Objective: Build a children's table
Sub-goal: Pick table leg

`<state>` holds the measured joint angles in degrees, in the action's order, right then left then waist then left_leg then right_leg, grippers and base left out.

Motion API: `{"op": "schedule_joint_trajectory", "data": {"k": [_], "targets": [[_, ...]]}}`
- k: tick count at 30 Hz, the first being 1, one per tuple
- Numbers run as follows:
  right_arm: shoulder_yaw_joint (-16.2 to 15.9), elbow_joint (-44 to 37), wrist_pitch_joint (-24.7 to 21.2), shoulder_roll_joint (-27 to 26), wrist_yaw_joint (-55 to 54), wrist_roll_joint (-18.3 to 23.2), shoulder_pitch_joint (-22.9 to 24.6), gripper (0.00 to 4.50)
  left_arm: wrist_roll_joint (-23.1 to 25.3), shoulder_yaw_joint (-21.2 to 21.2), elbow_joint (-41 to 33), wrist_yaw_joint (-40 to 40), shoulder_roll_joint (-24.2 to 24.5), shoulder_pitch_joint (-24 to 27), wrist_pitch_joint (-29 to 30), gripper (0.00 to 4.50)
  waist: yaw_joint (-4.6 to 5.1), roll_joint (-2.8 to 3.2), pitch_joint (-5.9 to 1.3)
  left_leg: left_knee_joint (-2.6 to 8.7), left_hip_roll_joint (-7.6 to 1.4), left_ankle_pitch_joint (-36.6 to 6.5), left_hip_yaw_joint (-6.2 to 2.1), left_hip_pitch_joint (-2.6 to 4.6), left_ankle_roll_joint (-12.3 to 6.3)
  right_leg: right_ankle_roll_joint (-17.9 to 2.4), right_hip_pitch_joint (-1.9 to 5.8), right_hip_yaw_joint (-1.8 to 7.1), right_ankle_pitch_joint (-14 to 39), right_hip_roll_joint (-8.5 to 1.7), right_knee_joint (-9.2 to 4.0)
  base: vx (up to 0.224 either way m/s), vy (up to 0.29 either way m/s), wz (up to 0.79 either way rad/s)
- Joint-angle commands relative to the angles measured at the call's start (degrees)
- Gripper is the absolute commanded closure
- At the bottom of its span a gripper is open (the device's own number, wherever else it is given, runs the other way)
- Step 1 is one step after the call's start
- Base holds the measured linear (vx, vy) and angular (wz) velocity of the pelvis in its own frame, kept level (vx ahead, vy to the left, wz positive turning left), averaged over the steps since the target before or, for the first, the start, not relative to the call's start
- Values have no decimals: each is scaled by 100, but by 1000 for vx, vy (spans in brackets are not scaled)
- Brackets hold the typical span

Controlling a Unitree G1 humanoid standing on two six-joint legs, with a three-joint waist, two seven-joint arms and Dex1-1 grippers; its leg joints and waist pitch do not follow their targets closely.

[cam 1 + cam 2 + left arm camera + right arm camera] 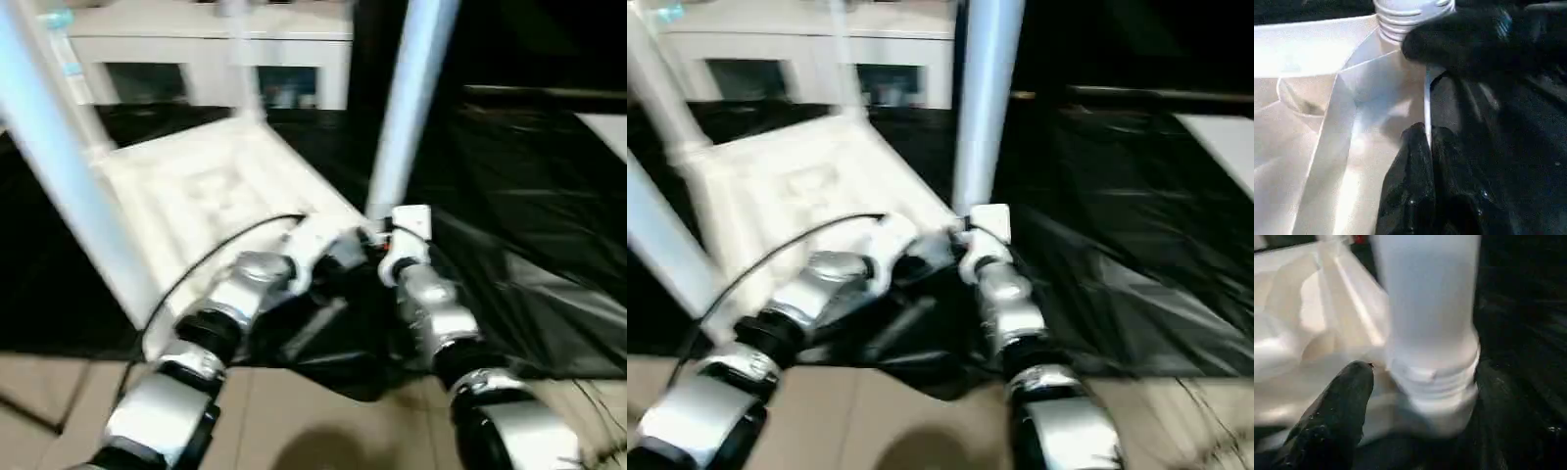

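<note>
The children's table [211, 191] lies upside down on the black-sheeted desk [549, 215], its ribbed underside facing up, the top filling the scene from centre out toward 10 o'clock. Four white tapered legs rise from its corner sockets: one [407, 108] at the near corner just past centre, climbing toward 12 o'clock, one [69, 166] sweeping across at 9 o'clock, and two at the far corners near 10 and 11 o'clock.

Both silver forearms reach in from 6 o'clock and meet at that near corner. The left gripper [1425, 147] has its black fingers pinching the thin edge of the tabletop, one on each side of the rim, just beside the threaded base of the leg. The right gripper [387, 250] sits against the same socket; one black finger [1337, 416] rests on the tabletop beside the leg's threaded collar, and its fingers are partly spread.

A white glass-door cabinet [211, 69] stands beyond the desk at 12 o'clock.
</note>
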<state>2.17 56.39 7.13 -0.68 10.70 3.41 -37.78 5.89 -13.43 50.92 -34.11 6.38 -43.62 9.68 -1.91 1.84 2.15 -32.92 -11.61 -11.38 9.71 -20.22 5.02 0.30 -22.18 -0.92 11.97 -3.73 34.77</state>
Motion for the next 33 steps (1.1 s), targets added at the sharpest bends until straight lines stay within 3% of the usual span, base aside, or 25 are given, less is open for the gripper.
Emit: {"op": "schedule_joint_trajectory", "data": {"k": [1,3,6,8,11,17,22,26,27,33], "targets": [[-241,-218,116,149,292,-197,8,62,152,-177,173,-134,122,238,-6,450,-54,-26,-248,455,-86,-1556,-45,-36,-17,-1003,181,145,1600,-352,-537,0,0,0],[-453,-523,245,529,990,-314,132,38,129,-229,-88,-494,352,403,-80,450,-77,-32,-264,420,-76,-1322,-16,-59,-130,-1120,215,150,1229,-348,-508,0,0,0],[-446,-877,227,816,1760,-106,297,38,92,-275,-345,-905,589,578,-354,450,-82,-18,-296,365,-75,-762,-12,-121,-339,-1285,283,144,279,-333,-401,0,0,0],[-555,-1127,457,1133,2424,-69,474,38,5,-362,-671,-1470,846,801,-733,450,-94,-22,-330,304,-62,-434,7,-112,-466,-1471,295,144,-553,-306,-326,0,0,0],[-620,-1360,430,1302,2973,113,625,38,-106,-427,-999,-1931,1024,986,-796,450,-114,1,-338,279,-86,-396,20,-92,-628,-1606,278,136,-1035,-288,-284,0,0,0],[-1008,-2111,33,1698,4541,447,1074,38,-577,-556,-2112,-3093,1484,1456,-523,450,-214,-5,-333,280,-142,-479,47,-55,-660,-1682,244,113,-950,-265,-247,0,0,0],[-1120,-2111,116,1733,4782,371,1066,38,-672,-593,-2401,-3361,1568,1553,-379,450,-276,1,-309,301,-156,-668,59,-30,-506,-1658,203,125,-417,-287,-278,0,0,0],[-1123,-2088,52,1750,4809,390,993,38,-591,-580,-2361,-3289,1568,1509,-368,450,-307,-41,-301,316,-136,-711,52,-37,-365,-1525,214,137,-207,-292,-286,0,0,0],[-1125,-2101,28,1768,4842,391,994,63,-576,-586,-2362,-3273,1577,1508,-363,450,-309,-36,-304,315,-135,-696,50,-34,-357,-1512,213,138,-213,-294,-283,0,0,0],[-1061,-2120,-73,1808,4976,471,1002,111,-541,-574,-2404,-3273,1616,1516,-276,450,-324,-38,-333,267,-112,-378,52,-54,-465,-1527,235,132,-725,-282,-232,0,0,0]]}}
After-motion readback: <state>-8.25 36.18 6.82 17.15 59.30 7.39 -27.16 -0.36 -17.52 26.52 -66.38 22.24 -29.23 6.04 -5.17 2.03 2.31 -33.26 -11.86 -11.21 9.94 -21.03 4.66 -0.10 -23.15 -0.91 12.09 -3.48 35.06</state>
